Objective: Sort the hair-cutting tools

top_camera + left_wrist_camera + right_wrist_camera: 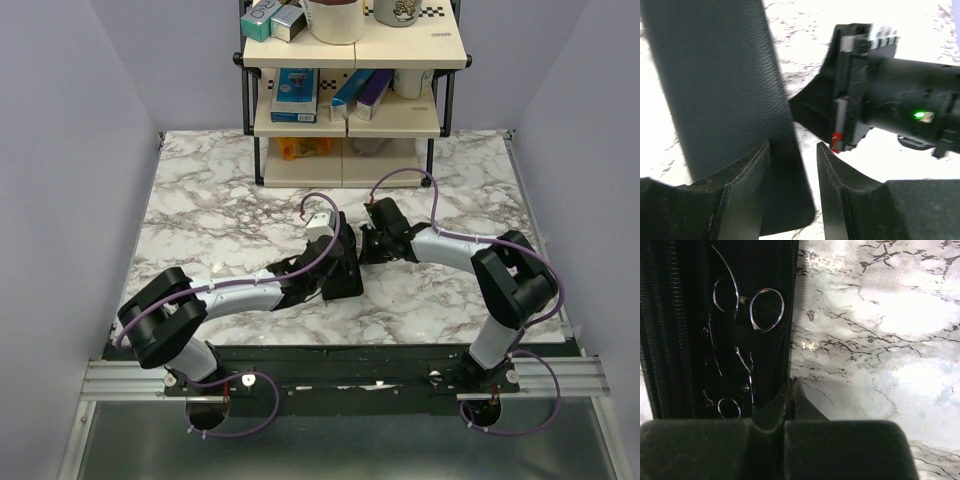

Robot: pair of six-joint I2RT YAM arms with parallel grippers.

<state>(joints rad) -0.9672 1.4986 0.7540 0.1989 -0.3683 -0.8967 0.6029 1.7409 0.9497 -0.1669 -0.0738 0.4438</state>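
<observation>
An open black pouch (346, 286) lies at the table's middle, under both grippers. In the right wrist view, silver scissors (743, 300) with finger loops sit tucked inside the pouch (670, 315), with a second silver pair (745, 386) below them. My right gripper (791, 381) is shut, its tips against the pouch's zipped right edge. I cannot tell whether it pinches that edge. My left gripper (792, 145) is open and straddles the edge of the pouch's textured flap (720, 75), one finger over the flap, the other over marble. The right gripper (805, 107) points at it from the right.
A beige shelf rack (355, 115) stands at the back middle, holding blue and purple boxes (355, 92), a teal box (262, 18) and a white cup (335, 20). White marble table (200, 220) spreads left and right of the arms. Grey walls close in both sides.
</observation>
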